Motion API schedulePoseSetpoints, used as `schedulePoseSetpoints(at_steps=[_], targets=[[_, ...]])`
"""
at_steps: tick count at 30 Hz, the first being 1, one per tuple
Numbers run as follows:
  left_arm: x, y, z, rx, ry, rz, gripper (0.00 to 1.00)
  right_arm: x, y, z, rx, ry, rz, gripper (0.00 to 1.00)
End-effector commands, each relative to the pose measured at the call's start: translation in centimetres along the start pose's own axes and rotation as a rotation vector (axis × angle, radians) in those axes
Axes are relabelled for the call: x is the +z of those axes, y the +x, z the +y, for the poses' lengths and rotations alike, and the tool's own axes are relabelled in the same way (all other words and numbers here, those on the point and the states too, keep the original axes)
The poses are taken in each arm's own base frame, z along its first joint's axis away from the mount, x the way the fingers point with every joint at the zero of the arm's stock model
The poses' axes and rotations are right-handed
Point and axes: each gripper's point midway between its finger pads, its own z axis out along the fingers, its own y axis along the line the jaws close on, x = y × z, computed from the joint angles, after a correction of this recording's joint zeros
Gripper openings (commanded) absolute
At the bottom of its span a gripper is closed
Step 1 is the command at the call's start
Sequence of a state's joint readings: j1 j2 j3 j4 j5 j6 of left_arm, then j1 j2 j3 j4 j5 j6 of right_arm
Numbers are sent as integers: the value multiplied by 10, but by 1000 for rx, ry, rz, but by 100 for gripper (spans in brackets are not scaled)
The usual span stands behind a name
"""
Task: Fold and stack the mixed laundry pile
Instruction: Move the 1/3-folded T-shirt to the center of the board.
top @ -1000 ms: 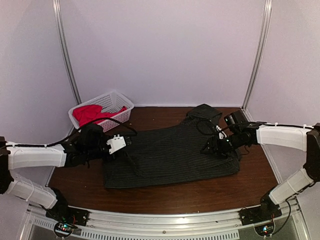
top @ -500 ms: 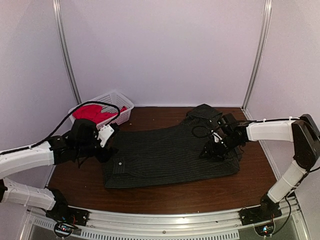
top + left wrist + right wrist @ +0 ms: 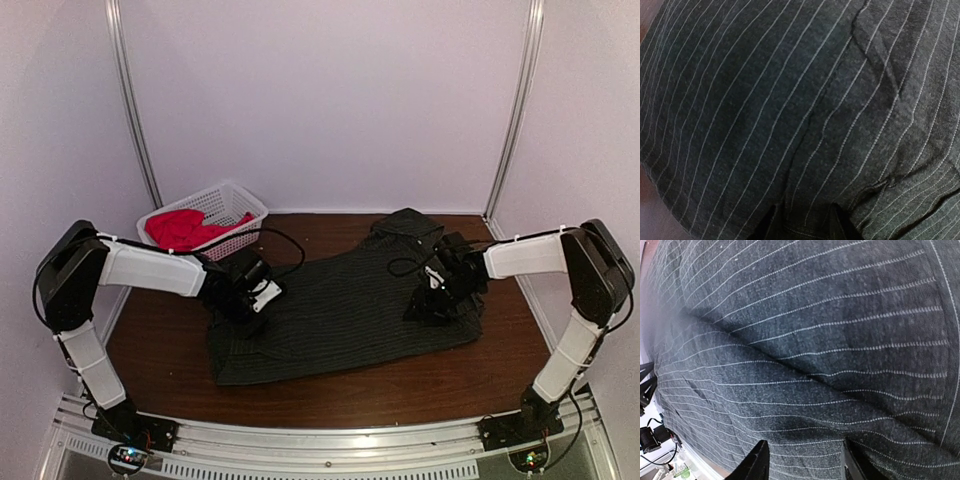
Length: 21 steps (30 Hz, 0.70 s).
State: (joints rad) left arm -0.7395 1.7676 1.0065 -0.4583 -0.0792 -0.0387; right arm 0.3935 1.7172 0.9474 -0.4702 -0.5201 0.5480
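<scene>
Pinstriped shirt (image 3: 340, 315): spread flat across the middle of the table (image 3: 400, 388), presumably for folding. Left gripper (image 3: 262, 293) down on its left edge, fingers apart with cloth between, pinched or not impossible to tell. Right gripper (image 3: 428, 302) on its right side, jaws open over flat cloth, probably to lift it. Farther off, red T-shirt (image 3: 180, 228) in the basket (image 3: 243, 232) at the far left corner.

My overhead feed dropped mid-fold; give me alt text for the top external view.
A dark pinstriped shirt lies spread on the table, the left tool and right tool at its opposite sides. A red T-shirt sits in the white basket back left.
</scene>
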Motion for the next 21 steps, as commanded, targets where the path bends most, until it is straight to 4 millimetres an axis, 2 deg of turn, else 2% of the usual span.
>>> schedulePoseSetpoints(at_steps=[1,6,9,11,13,15,18,21], targets=[[4,54,-35,104,68,163,34,2,56,-36,93,73,121,50],[-7,46,-42,116,93,102,36,-13,120,-29,111,26,207,51],[-17,27,-43,138,104,55,38,-31,137,-8,79,-47,245,51],[-28,8,-42,123,107,-15,42,-48,133,15,28,-128,238,52],[-40,-10,-40,90,101,-88,46,-68,110,34,-46,-146,156,54],[-49,-26,-35,50,96,-145,49,-88,75,43,-97,-125,41,55],[-58,-45,-18,-39,81,-195,50,-114,5,41,-121,-23,-166,55],[-70,-63,-4,-146,101,-259,51,-138,-64,51,-175,76,-335,60]])
